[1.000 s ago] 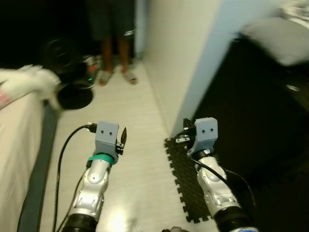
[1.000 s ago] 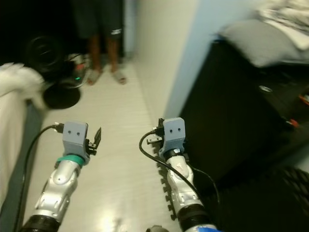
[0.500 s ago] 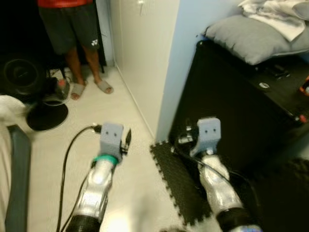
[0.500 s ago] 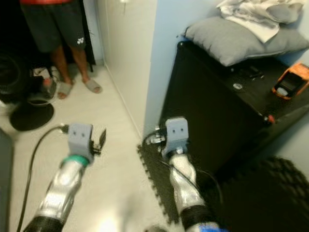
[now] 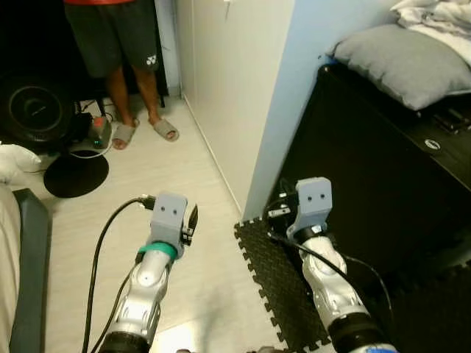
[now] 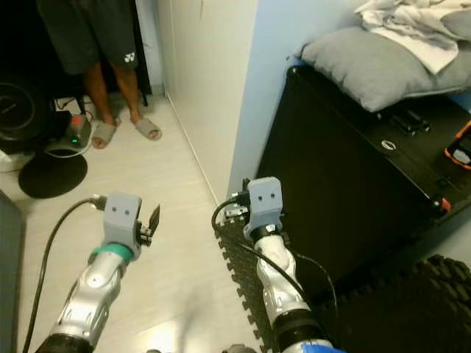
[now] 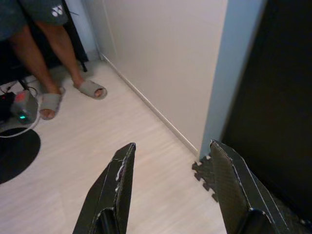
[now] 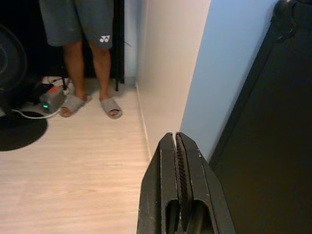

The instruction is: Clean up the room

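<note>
- Nothing is in my grasp, so I judge the tidying has hardly begun: no item is picked up, and I cannot single out one thing I am meant to fetch.
- Far left, the dark padded bed edge (image 5: 29, 279) closes off that side, with a white soft bundle (image 5: 15, 160) lying on the bed; that edge is one limit on my turning room.
- Beyond it sit a black round fan base (image 5: 73, 175) and a small grey device with a green light (image 6: 76, 137), its white cable trailing on the pale wood-look floor (image 5: 154, 176); a snag risk if I walk that way.
- A person in dark shorts and grey slippers (image 5: 121, 51) stands at the far end of the floor strip, so the open lane is narrow and blocked ahead.
- My left end effector (image 7: 168, 187) hangs over bare floor with its fingers spread wide, empty.
- The cream wall panel (image 5: 235, 88) and its pale blue corner (image 5: 309, 95) jut into the path just ahead of the black foam puzzle mat (image 5: 276, 287).
- My right end effector (image 8: 177, 161) is pressed narrow, fingers together, holding nothing, near the corner.
- Right, a tall black cabinet (image 6: 346, 191) carries the likely clutter: a grey pillow (image 6: 368, 62), crumpled white laundry (image 6: 412, 26), an orange gadget (image 6: 460, 147).
</note>
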You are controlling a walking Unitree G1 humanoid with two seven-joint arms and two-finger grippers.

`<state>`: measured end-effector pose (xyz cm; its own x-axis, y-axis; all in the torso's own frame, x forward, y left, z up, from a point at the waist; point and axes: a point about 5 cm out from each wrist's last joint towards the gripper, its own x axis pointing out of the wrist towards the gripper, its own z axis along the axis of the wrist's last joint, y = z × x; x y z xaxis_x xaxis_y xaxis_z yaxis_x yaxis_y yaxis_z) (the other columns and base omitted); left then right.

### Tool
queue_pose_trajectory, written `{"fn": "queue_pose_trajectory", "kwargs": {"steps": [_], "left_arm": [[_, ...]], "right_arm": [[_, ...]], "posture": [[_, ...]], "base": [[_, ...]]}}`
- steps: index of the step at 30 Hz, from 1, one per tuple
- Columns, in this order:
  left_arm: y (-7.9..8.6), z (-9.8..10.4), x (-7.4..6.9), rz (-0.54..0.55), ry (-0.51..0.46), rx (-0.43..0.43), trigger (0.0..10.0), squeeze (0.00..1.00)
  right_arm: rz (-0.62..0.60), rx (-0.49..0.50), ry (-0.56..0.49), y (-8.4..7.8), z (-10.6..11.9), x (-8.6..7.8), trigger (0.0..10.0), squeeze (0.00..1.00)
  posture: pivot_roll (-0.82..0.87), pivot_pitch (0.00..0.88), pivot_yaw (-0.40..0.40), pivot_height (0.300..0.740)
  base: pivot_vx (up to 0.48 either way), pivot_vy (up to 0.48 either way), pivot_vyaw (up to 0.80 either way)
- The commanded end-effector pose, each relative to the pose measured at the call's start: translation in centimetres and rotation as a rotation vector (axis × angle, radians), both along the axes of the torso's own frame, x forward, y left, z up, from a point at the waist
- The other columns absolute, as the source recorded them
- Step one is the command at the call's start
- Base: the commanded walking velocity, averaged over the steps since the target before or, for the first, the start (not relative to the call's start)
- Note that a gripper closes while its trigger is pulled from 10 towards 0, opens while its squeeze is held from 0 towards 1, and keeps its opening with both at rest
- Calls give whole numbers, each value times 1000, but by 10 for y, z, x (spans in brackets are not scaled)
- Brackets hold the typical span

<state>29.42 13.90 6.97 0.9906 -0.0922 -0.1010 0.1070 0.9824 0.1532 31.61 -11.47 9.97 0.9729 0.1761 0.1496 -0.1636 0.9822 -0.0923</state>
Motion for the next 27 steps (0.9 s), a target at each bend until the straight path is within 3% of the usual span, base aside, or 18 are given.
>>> {"fn": "queue_pose_trajectory", "kwargs": {"steps": [1,3,6,9,10,13,18,27], "left_arm": [[7,-26,-13,11,113,20,10000,0],[23,-60,-33,52,260,40,10000,0],[26,-67,-37,62,285,49,10000,0],[40,-90,-54,104,386,92,10000,0],[40,-90,-54,104,386,92,10000,0],[48,-104,-66,122,453,115,10000,0],[52,-112,-73,102,493,131,10000,0],[52,-116,-73,86,506,139,10000,0]], "right_arm": [[-6,-32,52,0,-15,-6,10000,0],[5,-123,168,0,-48,-18,10000,0],[8,-143,207,-2,-57,-21,10000,0],[-7,-174,399,-23,-96,-41,10000,0],[-7,-174,399,-23,-96,-41,10000,0],[-52,-191,563,-45,-124,-65,10000,0],[-75,-169,666,-54,-141,-83,10000,0],[-66,-144,695,-50,-148,-90,10000,0]], "posture": [[-32,29,2,740],[-28,23,-4,740],[-28,23,-4,740],[-10,15,-23,740],[-10,15,-23,740],[1,9,-31,740],[5,7,-28,740],[-16,13,-6,740]], "base": [[0,0,0],[0,0,0],[0,0,0],[0,0,0],[0,0,0],[0,0,0],[0,0,0],[0,0,0]]}}
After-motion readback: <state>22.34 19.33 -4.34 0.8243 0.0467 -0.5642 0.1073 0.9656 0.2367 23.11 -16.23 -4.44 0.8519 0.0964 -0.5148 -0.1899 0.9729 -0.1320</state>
